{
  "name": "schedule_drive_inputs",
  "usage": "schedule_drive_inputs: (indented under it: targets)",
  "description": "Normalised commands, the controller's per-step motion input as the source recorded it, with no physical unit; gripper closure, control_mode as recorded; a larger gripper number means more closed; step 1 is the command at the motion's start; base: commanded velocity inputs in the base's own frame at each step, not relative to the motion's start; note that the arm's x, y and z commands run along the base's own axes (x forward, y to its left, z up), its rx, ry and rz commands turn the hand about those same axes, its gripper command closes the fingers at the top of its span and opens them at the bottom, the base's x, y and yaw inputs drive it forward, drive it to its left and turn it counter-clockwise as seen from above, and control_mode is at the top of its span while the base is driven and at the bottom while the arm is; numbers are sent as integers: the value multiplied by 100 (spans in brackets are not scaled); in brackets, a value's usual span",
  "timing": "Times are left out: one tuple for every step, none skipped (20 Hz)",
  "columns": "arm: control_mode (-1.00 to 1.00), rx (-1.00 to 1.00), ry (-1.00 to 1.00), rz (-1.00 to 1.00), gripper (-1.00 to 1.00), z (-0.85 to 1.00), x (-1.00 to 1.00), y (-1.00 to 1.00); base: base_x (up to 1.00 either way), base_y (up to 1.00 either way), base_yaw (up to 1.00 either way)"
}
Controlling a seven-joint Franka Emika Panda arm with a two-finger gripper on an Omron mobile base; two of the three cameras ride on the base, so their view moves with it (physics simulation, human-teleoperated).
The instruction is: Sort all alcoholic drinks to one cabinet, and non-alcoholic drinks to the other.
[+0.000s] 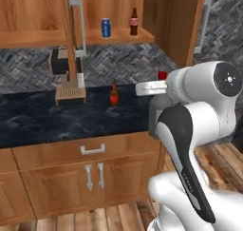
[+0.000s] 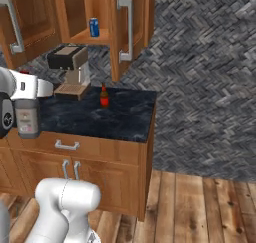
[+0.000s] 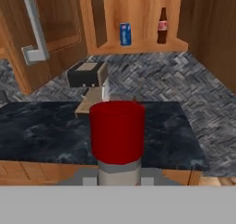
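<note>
Red fills the middle of my hand view: the cap of the liquor bottle, right up close, with its pale neck below it. In the right base view the same greyish bottle hangs under my hand at the near left, over the front edge of the worktop, so my jaws are closed on it near the top; my fingertips themselves are hidden behind the bottle and the hand.

The beer bottle stands upright on the dark marble worktop, well apart from my hand, right of the coffee machine that sits at the far left against the herringbone wall.

Up in the open wall cabinet, the blue soda can and the cola bottle stand side by side on the shelf, apart from each other, the can on the left. Both are upright. The cabinet's doors are swung open, their long silver handles showing.

Below the worktop is a wooden drawer with a handle, and under it a pair of shut cabinet doors.
</note>
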Motion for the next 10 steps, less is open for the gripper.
schedule_drive_inputs:
  targets:
    - [100, 0, 0, 0, 100, 0, 0, 0, -84, 40, 0]
    - [100, 0, 0, 0, 100, 0, 0, 0, -71, 54, 0]
    - [100, 0, 0, 0, 100, 0, 0, 0, -61, 66, 0]
    - [100, 0, 0, 0, 100, 0, 0, 0, -51, 78, 0]
    - [100, 0, 0, 0, 100, 0, 0, 0, -41, 100, 0]
    - [100, 0, 0, 0, 100, 0, 0, 0, -35, 100, 0]
    - [100, 0, 0, 0, 100, 0, 0, 0, -24, 100, 0]
    - [100, 0, 0, 0, 100, 0, 0, 0, -19, 100, 0]
    - [100, 0, 0, 0, 100, 0, 0, 0, -11, 100, -1]
    - [100, 0, 0, 0, 100, 0, 0, 0, -3, 100, -1]
